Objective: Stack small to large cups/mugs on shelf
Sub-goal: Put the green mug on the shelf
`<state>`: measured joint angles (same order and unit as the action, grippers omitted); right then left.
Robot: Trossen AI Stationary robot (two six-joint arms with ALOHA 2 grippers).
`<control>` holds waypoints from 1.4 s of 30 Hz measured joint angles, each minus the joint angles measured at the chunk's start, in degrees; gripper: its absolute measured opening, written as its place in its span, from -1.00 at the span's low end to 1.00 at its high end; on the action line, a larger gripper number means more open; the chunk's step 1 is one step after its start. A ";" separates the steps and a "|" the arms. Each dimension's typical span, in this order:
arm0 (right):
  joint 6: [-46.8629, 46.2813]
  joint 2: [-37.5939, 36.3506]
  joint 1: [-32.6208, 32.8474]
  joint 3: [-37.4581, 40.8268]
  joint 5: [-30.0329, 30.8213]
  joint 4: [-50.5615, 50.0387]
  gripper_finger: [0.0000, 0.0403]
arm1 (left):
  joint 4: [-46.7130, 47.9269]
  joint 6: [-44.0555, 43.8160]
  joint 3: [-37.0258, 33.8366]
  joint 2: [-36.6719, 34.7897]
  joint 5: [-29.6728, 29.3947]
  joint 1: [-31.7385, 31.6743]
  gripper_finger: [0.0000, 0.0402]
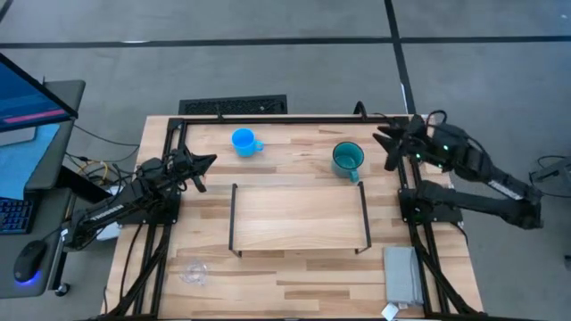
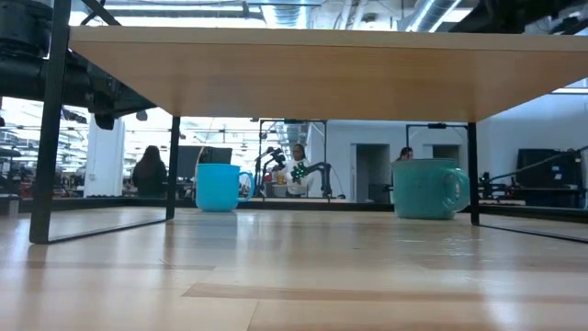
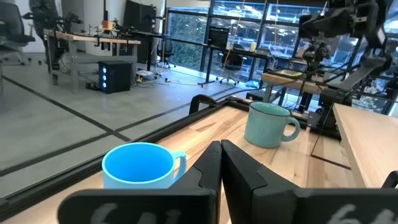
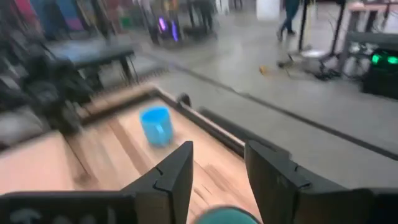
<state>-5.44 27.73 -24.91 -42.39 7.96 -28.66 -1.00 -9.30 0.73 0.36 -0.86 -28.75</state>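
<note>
The bright blue mug (image 1: 243,141) stands on the tabletop at the far left, and the teal mug (image 1: 347,159) at the far right. Both stand on their bases behind the shelf (image 1: 299,218), a light-wood board on black wire uprights (image 2: 50,138). The small clear glass cup (image 1: 194,273) is at the near left of the table. My left gripper (image 1: 210,162) is shut, hovering left of the blue mug (image 3: 138,165). My right gripper (image 1: 385,150) is open in the air right of the teal mug, whose rim (image 4: 221,214) shows below its fingers.
A grey flat object (image 1: 403,272) lies at the table's near right corner. Black frame rails (image 1: 294,118) run along the table's far and side edges. A desk with monitor and keyboard (image 1: 18,152) stands off the left side. People show in the room behind (image 2: 149,170).
</note>
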 joint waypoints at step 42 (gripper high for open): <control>-10.63 51.69 -13.45 -14.55 -1.47 -24.85 -0.03 | 0.00 -0.64 -0.02 0.02 0.02 0.00 -1.00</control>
<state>-16.08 79.41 -38.36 -56.93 6.50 -53.51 -0.99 -9.93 0.71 0.38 -0.84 -28.75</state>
